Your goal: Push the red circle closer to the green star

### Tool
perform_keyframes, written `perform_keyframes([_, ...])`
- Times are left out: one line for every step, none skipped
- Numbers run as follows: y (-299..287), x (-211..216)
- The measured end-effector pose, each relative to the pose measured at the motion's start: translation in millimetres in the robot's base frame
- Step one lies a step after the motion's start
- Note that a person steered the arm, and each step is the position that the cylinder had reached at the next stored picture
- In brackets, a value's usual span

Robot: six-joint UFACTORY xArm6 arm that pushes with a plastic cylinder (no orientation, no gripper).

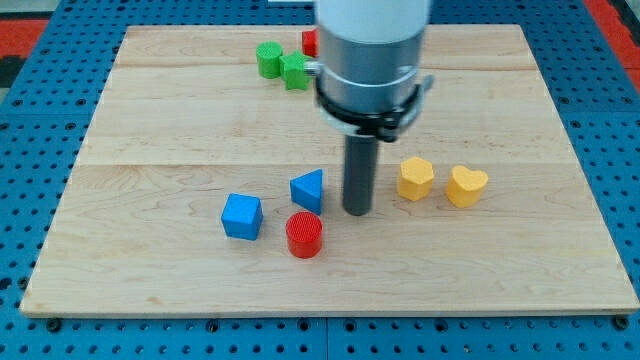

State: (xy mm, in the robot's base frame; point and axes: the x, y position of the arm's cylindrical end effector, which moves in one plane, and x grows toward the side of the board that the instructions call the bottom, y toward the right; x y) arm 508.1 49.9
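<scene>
Hand: none, the arm ends in a bare rod holding nothing; its tip (pixel 357 212) rests on the tabletop (pixel 180 130), just right of the blue triangle (pixel 308 190) and up-right of the red circle (pixel 304 234), not touching it. The green star (pixel 295 71) sits well apart near the view's top, so the tip likely has to get below the circle to shove it upward.

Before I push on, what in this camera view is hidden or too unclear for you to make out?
- Red block at the view's top: mostly hidden behind the arm's body, shape unreadable.
- Two green blocks: touching, too small to tell which is the star.
</scene>
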Motion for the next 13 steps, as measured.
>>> perform_keyframes([52.6,30.1])
perform_keyframes([4.1,83.7])
perform_keyframes([-91.9,97.5])
perform_keyframes([-86.9,46.3])
perform_keyframes([-57.5,-1.4])
perform_keyframes([-23.0,1.0])
perform_keyframes([-12.3,47.0])
perform_keyframes([25.5,19.8])
perform_keyframes([4.6,-25.8])
perform_keyframes([-12.4,-64.2])
perform_keyframes([-33.1,-103.3])
perform_keyframes([-49.1,-146.8])
perform_keyframes([-64.2,-185.6])
